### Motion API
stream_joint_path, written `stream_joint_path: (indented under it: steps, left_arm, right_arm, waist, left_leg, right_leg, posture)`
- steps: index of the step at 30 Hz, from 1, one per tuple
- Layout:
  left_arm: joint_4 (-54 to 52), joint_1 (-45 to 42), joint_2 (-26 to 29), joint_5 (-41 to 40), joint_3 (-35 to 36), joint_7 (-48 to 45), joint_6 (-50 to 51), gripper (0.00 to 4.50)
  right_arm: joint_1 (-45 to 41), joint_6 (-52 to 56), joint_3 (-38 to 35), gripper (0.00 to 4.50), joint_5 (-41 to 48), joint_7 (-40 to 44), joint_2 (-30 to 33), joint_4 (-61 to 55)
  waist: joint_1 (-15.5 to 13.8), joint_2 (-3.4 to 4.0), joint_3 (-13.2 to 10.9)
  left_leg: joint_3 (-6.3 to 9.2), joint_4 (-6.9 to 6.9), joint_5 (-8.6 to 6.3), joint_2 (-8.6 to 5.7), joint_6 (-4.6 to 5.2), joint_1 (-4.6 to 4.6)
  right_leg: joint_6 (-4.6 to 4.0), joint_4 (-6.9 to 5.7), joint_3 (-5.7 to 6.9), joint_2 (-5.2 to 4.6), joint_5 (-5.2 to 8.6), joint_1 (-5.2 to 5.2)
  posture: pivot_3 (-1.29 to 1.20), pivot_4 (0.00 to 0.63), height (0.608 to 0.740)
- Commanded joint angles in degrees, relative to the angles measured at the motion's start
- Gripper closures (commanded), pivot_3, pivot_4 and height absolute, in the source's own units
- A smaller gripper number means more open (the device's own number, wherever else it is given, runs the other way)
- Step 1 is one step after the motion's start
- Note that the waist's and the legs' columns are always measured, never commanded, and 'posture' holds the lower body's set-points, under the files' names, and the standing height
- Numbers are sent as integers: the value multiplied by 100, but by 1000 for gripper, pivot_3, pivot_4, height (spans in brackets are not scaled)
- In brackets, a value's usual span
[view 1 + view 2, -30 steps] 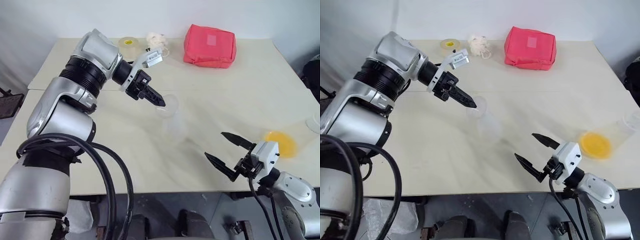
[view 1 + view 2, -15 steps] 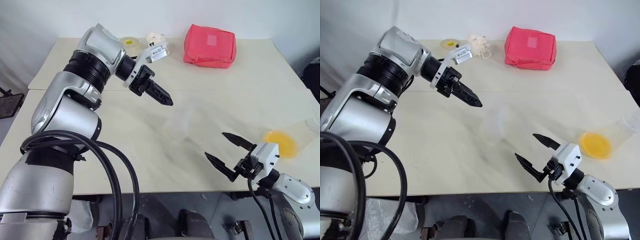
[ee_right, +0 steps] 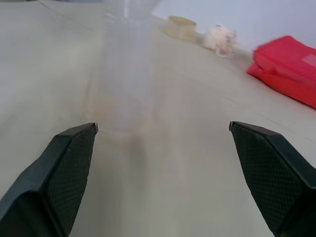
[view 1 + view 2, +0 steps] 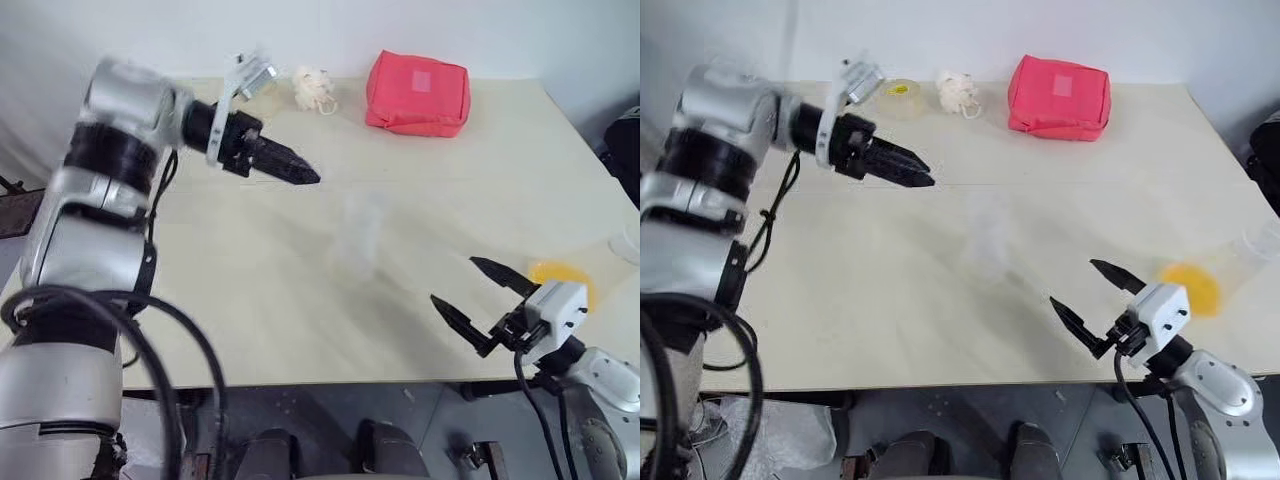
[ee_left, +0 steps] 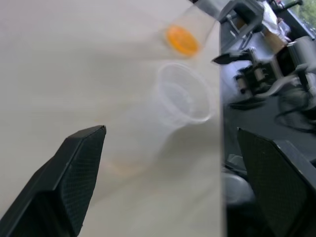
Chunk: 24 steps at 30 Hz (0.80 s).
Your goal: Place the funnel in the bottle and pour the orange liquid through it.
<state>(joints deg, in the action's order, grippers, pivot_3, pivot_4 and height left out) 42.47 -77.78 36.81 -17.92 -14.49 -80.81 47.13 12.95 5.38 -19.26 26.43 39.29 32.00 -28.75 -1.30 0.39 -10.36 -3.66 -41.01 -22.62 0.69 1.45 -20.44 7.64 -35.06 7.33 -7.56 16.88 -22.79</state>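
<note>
I count one bottle [image 3: 121, 79] with one funnel [image 5: 185, 92] sitting in its mouth. One cup [image 5: 190, 30] holds one patch of orange liquid [image 4: 562, 281]. At the back of the one table [image 4: 250, 300] there is one red pouch [image 4: 417, 92], one tape roll [image 4: 899, 94] and one white tuft [image 4: 313, 87]. Two grippers: one left [image 4: 290, 170], one right [image 4: 476, 304].

The bottle [image 5: 133, 143], whitish and translucent, stands upright mid-desk with the clear funnel [image 5: 183, 93] seated in its mouth, wide rim up. Well apart from it, near the desk's right edge, the orange liquid [image 4: 1191, 283] shows through clear plastic.
</note>
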Motion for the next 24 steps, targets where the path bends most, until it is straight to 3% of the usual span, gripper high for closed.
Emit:
stream_joint_path:
  steps: [1,5,11,16,24]
  left_arm:
    - [-1317,972,-7,-399,1125,714,-855,30]
    - [-2250,2332,-389,-767,2104,1342,-1736,30]
    - [-2336,3249,-1236,-1342,3052,1505,-3252,30]
    - [-1874,3579,-1128,-968,2590,504,-4114,30]
    - [-1339,3607,-1011,-715,2256,-33,-4864,30]
  right_arm:
    - [213,104,-442,0,52,-377,-79,-378]
    - [677,309,-869,0,152,-717,-219,-704]
    - [1552,686,-1714,0,387,-1253,-601,-1097]
    - [1924,851,-2318,0,747,-1872,-1115,-1324]
    - [1542,1008,-2482,0,576,-2215,-850,-861]
  waist:
    - [-15,0,0]
    - [-30,0,0]
    - [-76,-1,8]
    - [-23,-2,9]
    - [-10,-1,10]
  left_leg:
    - [6,-5,-1,4,1,-2]
    - [32,-19,-4,2,8,-10]
    - [37,-33,-6,-32,11,-10]
    - [-10,-20,-6,-25,10,7]
    - [-22,-12,-6,-17,10,23]
  right_leg:
    - [0,-5,1,-4,0,0]
    - [0,-30,2,-16,0,0]
    - [0,-38,-3,-19,0,10]
    - [0,-35,-5,-9,0,11]
    - [-1,-26,-33,1,1,11]
  posture:
    - [0,150,740]
    - [0,150,740]
    - [0,150,740]
    - [0,150,740]
    - [0,150,740]
